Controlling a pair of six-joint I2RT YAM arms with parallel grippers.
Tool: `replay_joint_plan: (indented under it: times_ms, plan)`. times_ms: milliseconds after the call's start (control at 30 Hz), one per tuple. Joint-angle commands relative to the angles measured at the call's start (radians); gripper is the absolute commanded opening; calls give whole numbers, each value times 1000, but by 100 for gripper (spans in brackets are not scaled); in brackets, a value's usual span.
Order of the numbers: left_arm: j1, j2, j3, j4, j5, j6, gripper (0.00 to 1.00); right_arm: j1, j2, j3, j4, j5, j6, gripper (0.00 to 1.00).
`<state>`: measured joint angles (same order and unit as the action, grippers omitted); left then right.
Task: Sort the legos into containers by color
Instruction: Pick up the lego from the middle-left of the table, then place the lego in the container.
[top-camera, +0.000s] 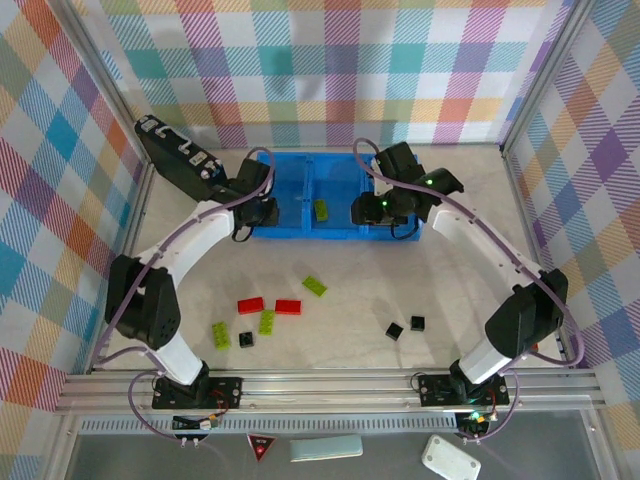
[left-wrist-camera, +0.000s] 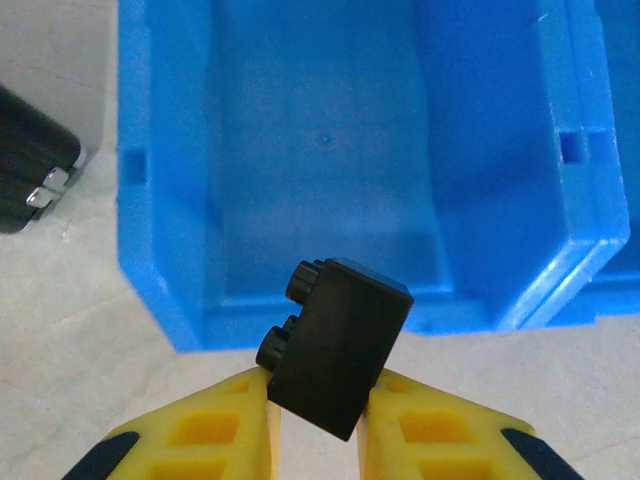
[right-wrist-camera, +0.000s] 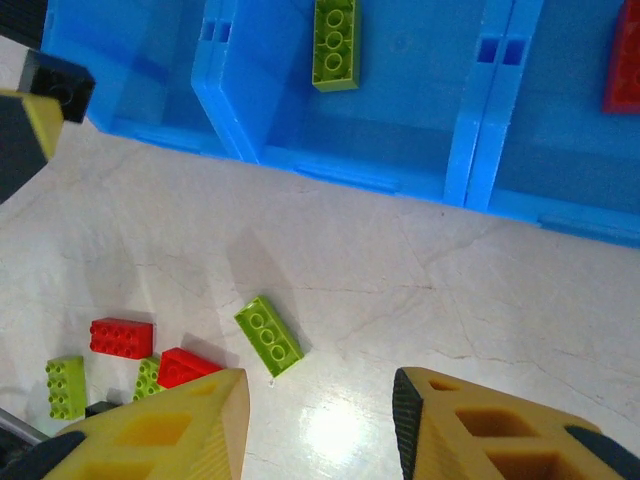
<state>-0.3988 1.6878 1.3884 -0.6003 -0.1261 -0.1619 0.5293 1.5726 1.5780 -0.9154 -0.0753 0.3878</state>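
My left gripper (left-wrist-camera: 320, 388) is shut on a black lego (left-wrist-camera: 340, 345), which sits tilted between the yellow fingers at the near rim of the blue tray's left compartment (left-wrist-camera: 330, 170); that compartment has nothing in it. The right gripper (right-wrist-camera: 315, 410) stands open over bare table in front of the tray (right-wrist-camera: 470, 150). A green lego (right-wrist-camera: 335, 40) lies in the middle compartment and a red one (right-wrist-camera: 622, 65) in the right. Loose on the table are green (top-camera: 315, 286), red (top-camera: 251, 305) (top-camera: 288, 306) and black (top-camera: 395, 330) (top-camera: 417, 322) legos.
A black case with metal clasps (top-camera: 175, 155) leans at the tray's left end. Checkered walls close in the table on three sides. More loose bricks, green (top-camera: 220, 334) (top-camera: 267, 321) and black (top-camera: 246, 339), lie near the left arm's base.
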Motion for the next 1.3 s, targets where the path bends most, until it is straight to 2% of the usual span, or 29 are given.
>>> replay_joint_plan:
  times_ms: [0, 700, 933, 1267]
  plan:
    - [-3, 83, 77, -20, -13, 30, 24, -4, -44, -18, -30, 21, 11, 44]
    - [50, 579, 550, 50, 20, 64, 24, -4, -174, -87, -80, 54, 30, 45]
    - [66, 642, 592, 63, 9, 96, 26, -5, -187, -100, -88, 52, 38, 45]
    - [71, 608, 595, 69, 57, 103, 35, -4, -193, -84, -93, 54, 43, 44]
